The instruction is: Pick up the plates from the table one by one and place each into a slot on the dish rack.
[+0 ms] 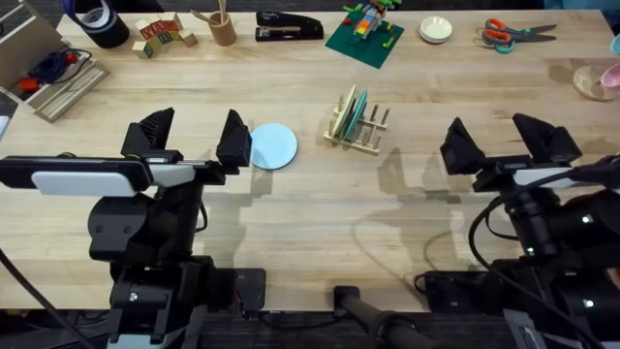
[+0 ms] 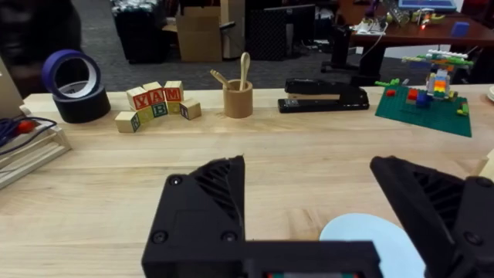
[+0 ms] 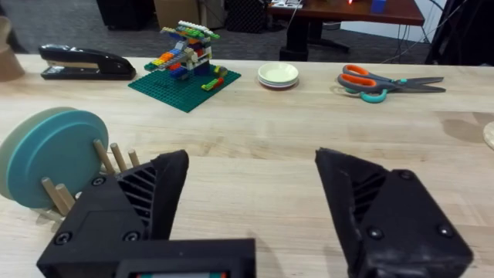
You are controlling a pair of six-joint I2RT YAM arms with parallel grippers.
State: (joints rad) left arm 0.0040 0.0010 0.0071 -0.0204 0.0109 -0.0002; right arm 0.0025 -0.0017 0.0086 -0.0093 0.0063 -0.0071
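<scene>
A light blue plate (image 1: 272, 145) lies flat on the table (image 1: 291, 223), a little left of the middle and well in from every edge. The left gripper (image 1: 194, 138) hangs just beside it, jaws spread wide and holding nothing; its right finger (image 1: 233, 139) overlaps the plate's left rim in the overhead view, though I cannot tell whether it touches. In the left wrist view the plate (image 2: 370, 239) shows low between the fingers.

The rack (image 1: 358, 124) stands right of the plate, near the middle of the table. Two plates stand on edge in its slots, a cream one (image 1: 343, 113) and a teal one (image 1: 359, 112) just beside it; the right wrist view shows the teal plate (image 3: 50, 154) leaning between the pegs.

The right gripper (image 1: 501, 142) hovers over bare table right of the rack, apart from it, jaws wide open and empty.

Along the far edge sit tape rolls (image 1: 101, 19), letter blocks (image 1: 163, 35), a cup (image 1: 222, 29), a stapler (image 1: 289, 27), a green brick plate (image 1: 365, 37), a white dish (image 1: 435, 30) and scissors (image 1: 513, 34).
</scene>
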